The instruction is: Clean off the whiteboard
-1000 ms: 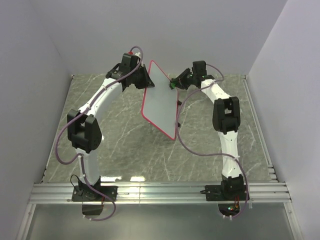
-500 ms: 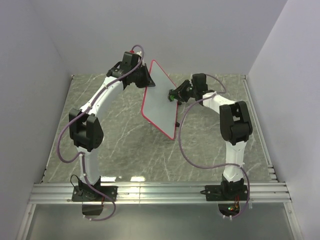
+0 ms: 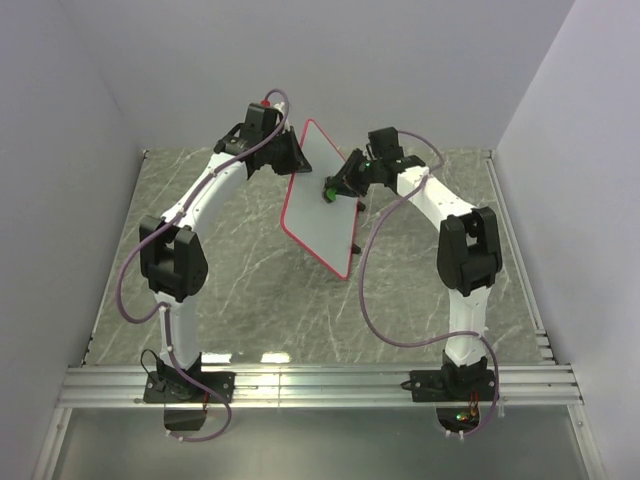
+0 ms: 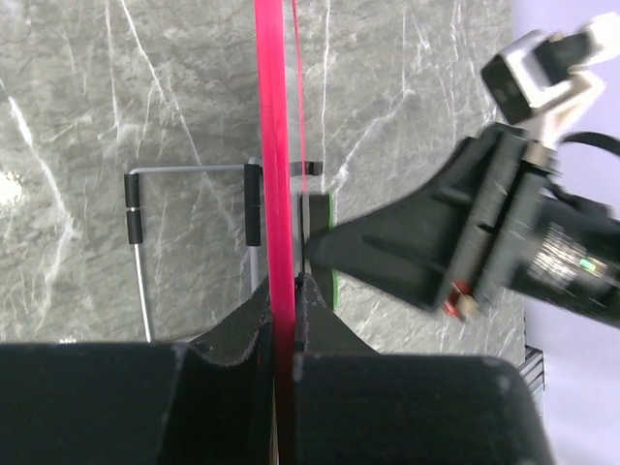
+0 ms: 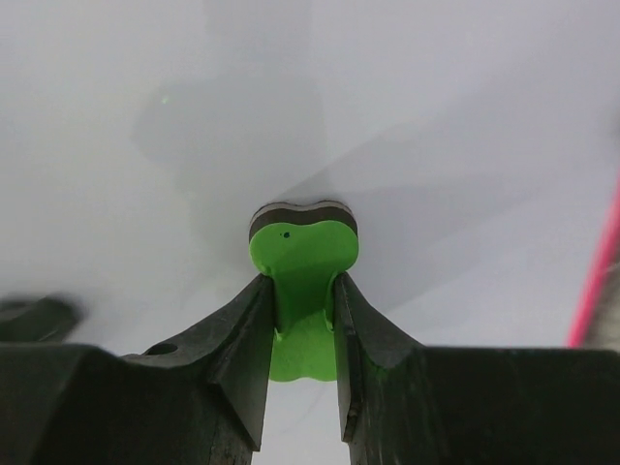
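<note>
Left gripper [image 4: 284, 302] pinches the board [image 3: 316, 222] by its rim, propping it upright toward 12 o'clock of the table [image 3: 240, 285]. Right gripper [image 5: 303, 302], clamped on the eraser [image 5: 303, 254], should press flat and sweep toward 6 o'clock.

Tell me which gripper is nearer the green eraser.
Right. The right gripper grips the green eraser against the whiteboard; the left gripper clamps the whiteboard's rim.
</note>
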